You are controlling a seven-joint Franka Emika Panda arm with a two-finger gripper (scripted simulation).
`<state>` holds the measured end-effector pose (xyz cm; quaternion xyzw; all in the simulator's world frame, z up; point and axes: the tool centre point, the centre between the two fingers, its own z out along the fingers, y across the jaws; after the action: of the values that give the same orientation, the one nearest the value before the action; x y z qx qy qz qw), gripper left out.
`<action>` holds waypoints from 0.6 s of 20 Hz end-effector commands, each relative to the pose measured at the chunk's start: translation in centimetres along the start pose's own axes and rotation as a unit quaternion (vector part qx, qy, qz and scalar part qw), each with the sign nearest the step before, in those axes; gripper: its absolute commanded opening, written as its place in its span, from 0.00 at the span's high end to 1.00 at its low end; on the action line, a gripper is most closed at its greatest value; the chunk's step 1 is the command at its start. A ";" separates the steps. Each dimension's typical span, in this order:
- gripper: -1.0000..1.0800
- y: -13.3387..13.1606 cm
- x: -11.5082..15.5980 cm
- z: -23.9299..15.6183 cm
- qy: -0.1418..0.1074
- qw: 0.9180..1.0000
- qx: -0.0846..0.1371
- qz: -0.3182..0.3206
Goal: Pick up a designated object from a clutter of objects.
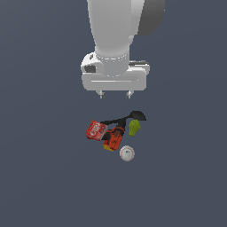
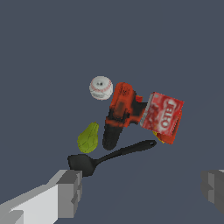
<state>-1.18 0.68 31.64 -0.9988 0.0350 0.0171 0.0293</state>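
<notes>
Black and slim, the utensil point(image 2: 114, 154) lies at the clutter's edge, its handle passing just beside the drill point(image 2: 119, 114) and red box point(image 2: 162, 116), so the wide-open, empty gripper point(image 1: 115, 94) should descend straddling the handle, clear of the pear point(image 2: 88, 138).

The white arm point(image 1: 116, 31) comes down from the top centre of the exterior view, its thick wrist pointing straight down and ending in a broad, flat hand block just above the middle of the frame. Below that block the gripper point(image 1: 115, 94) shows two short fingertips point(image 1: 102, 94) set wide apart, jaws spread, with nothing between them. In the wrist view, one grey finger pad point(image 2: 70, 192) sits at the lower left of the frame and the other at the lower right edge, well apart from each other.
</notes>
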 end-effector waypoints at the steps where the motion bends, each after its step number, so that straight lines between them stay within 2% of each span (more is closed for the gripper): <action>1: 0.04 -0.2 0.0 0.7 0.000 1.000 0.001 0.012; 7: 0.04 -0.9 -0.1 3.1 0.000 0.998 0.006 0.056; 12: 0.04 -1.8 -0.4 5.9 -0.001 0.994 0.010 0.111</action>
<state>-1.55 2.49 26.72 -0.9909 0.1283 0.0203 0.0361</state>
